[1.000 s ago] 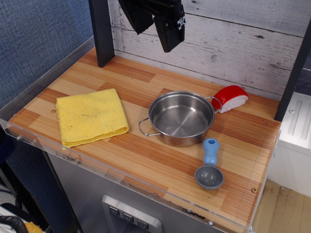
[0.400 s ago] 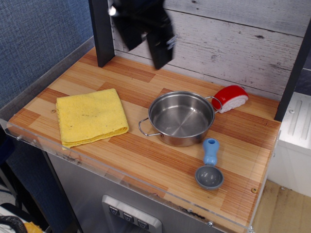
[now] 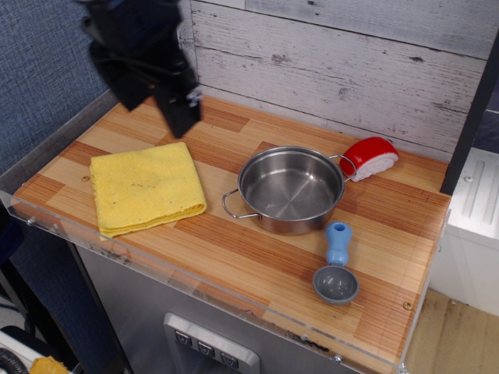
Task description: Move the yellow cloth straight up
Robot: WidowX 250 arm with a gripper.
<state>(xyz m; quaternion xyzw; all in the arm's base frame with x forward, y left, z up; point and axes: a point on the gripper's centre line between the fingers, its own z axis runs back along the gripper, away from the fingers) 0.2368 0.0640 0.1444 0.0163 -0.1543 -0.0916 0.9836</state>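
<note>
Change: we are seeing the black end effector [image 3: 181,117] swinging left from above the steel pot [image 3: 290,189], now over the folded yellow terry cloth [image 3: 145,186].
Fingers: blurred, cannot tell.
Meaning: we are judging approach underway, cloth untouched.

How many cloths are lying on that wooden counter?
1. The yellow cloth lies folded at the counter's left end, left of the steel pot; no other cloth shows.

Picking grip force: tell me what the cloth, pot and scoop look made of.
Cloth: soft yellow terry-like fabric, matte, with a nubby surface and folded layers at the edges.
Pot: probably stainless steel, shiny, with reflections inside and wire loop handles.
Scoop: likely plastic, with a smooth blue handle, grey bowl and dull sheen.
</note>
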